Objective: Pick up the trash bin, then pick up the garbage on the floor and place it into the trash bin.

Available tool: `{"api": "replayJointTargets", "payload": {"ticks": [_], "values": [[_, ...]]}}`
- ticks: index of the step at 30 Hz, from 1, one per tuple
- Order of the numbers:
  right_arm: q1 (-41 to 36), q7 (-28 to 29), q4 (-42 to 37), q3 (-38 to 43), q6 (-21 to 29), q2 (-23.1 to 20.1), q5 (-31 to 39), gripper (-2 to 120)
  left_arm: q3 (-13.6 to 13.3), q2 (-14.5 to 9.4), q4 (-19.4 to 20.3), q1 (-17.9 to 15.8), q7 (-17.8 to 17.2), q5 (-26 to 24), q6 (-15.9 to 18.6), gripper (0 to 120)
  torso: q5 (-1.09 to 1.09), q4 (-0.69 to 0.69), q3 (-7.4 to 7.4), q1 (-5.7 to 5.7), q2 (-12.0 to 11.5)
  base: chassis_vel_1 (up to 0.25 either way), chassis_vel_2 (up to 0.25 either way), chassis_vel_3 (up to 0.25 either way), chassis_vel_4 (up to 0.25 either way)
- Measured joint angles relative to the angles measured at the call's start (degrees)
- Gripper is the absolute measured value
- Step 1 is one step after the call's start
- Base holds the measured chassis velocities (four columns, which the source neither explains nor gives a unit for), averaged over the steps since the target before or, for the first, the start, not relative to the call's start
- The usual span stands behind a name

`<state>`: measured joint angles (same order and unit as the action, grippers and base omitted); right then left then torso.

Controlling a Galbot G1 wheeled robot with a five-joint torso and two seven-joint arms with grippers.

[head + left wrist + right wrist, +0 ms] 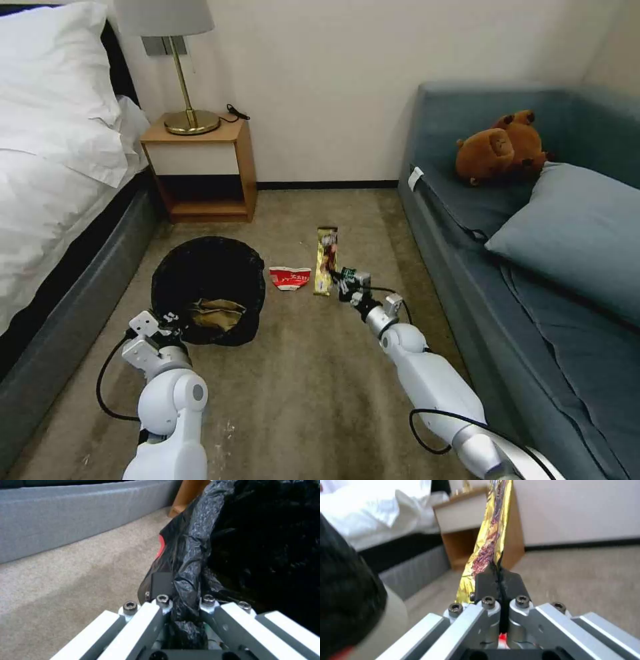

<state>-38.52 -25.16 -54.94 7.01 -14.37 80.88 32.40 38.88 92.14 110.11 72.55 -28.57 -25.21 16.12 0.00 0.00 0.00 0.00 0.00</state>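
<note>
The left gripper [181,610] pinches the rim of the trash bin [208,288], bag liner caught between its fingers; a tan paper bag [217,313] already lies inside. The right gripper [500,585] is pressed together on one end of the snack wrapper [490,537], the rest standing free. The paper cup [290,277] lies on the carpet [307,387] between bin and wrapper. To drop the wrapper cleanly, it probably needs to be carried over the cup and well above the bin's mouth, since the long loose end could snag the liner.

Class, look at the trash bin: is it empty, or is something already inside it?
Not empty. In the head view, a crumpled tan paper bag lies inside the trash bin, against its black liner.
</note>
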Motion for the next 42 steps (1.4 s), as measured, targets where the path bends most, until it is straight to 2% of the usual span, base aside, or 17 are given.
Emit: {"api": "replayJointTargets", "payload": {"ticks": [8,18,29,37,42], "values": [[-2.03,7.04,-13.85,-3.25,0.09,-0.77,0.12,0,-0.94,0.0,-1.12,-0.25,-0.02,0.25,-0.24,1,0.0,0.0,0.0,0.0,0.0,0.0,0.0,0.0,0.0],[-3.08,14.64,-25.77,-10.36,-0.35,0.07,-1.91,0,-1.04,0.0,-1.13,-0.21,-0.13,0.29,-0.32,1,-0.01,0.01,0.0,0.0,0.0,0.0,0.0,0.0,0.0],[-2.19,17.43,-27.68,-18.19,-0.22,0.65,-4.41,0,-1.61,0.0,-0.7,0.48,-0.49,0.36,-0.29,1,-0.01,0.0,0.0,0.0,0.0,0.0,0.0,0.0,0.0],[-0.73,18.65,-24.44,-24.18,-0.73,1.48,-8.13,0,-2.2,0.0,0.7,0.79,-1.72,-1.16,2.21,1,0.0,0.0,0.0,0.0,0.0,0.0,0.0,0.0,0.0],[-0.37,17.99,-19.47,-26.75,-2.45,2.82,-12.17,0,-2.8,-0.01,2.04,0.84,-2.76,-3.43,4.08,1,-0.01,0.0,0.0,0.0,0.0,0.0,0.0,0.0,0.0]]}}
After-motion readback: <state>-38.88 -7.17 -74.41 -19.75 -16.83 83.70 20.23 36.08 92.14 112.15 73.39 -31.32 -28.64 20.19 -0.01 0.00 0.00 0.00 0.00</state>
